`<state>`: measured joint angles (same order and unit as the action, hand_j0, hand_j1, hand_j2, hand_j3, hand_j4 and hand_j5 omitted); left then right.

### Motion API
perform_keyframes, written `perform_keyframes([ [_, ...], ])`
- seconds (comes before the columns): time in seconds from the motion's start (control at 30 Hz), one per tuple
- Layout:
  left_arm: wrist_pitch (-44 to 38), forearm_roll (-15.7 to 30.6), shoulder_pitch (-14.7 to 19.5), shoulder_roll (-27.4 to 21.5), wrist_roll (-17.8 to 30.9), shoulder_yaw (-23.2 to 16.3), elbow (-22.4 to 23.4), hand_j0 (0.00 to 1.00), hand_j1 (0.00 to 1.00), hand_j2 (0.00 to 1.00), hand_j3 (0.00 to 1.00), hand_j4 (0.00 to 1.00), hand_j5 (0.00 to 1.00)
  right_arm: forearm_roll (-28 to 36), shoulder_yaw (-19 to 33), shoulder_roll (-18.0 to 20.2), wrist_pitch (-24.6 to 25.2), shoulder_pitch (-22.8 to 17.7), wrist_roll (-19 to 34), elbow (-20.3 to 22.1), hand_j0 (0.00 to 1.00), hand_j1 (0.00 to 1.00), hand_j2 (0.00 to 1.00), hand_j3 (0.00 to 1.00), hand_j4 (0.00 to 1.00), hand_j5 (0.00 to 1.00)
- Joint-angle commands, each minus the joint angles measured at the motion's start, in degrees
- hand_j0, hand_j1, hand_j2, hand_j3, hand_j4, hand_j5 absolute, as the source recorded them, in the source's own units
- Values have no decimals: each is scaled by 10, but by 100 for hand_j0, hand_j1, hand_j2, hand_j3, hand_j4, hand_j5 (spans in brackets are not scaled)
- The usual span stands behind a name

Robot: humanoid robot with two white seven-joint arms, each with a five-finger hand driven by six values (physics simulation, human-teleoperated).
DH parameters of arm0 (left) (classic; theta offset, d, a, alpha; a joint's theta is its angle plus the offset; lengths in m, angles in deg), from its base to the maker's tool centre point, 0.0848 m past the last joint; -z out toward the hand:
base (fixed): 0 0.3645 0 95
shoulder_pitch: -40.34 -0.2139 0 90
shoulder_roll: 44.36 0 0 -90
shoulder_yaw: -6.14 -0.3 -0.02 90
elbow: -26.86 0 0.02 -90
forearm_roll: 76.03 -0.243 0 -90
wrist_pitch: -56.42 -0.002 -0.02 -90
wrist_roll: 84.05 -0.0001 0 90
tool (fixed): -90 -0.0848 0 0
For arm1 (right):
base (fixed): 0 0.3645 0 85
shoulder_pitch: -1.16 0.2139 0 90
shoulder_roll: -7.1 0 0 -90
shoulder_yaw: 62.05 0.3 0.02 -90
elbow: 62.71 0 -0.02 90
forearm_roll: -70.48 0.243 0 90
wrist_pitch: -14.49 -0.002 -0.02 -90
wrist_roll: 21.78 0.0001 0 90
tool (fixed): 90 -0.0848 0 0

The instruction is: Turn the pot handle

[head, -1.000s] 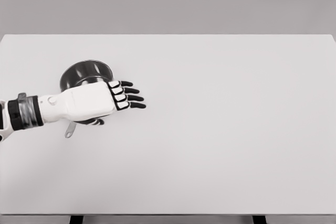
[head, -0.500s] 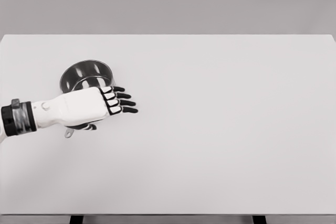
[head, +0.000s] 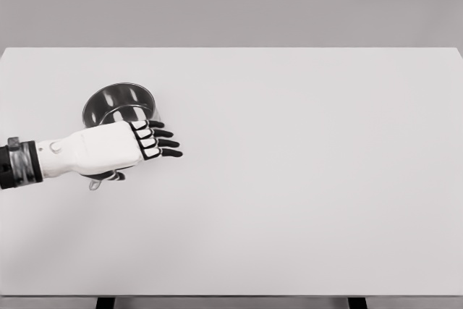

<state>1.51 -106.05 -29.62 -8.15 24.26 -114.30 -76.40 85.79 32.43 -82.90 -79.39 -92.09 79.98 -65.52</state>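
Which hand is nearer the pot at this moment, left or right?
Left. The left hand lies over the near side of the pot, covering most of its handle, fingers extended. The right hand is not in view.

Left arm enters from the left edge, forearm roughly level, dark wrist cuff at the frame border. Left hand point(head: 108, 148) back-up, white palm shell, black fingers point(head: 168, 143) extended and slightly fanned toward the right, thumb tucked underneath. Nothing visibly grasped.

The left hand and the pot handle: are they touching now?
Cannot tell. In the head view the left hand covers most of the pot handle, so neither contact nor gap shows plainly.
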Motion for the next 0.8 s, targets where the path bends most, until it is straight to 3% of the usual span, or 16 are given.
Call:
perform_keyframes([
  [0.0,-1,2,0,-3,0,0,0,100,100,100,100,100,100,0,0,0,0,0,0,0,100,100,100,100,100,100],
  [0.77,-1,-3,-4,8,0,1,11,100,100,100,100,100,100,0,0,0,0,0,0,0,100,100,100,100,100,100],
])
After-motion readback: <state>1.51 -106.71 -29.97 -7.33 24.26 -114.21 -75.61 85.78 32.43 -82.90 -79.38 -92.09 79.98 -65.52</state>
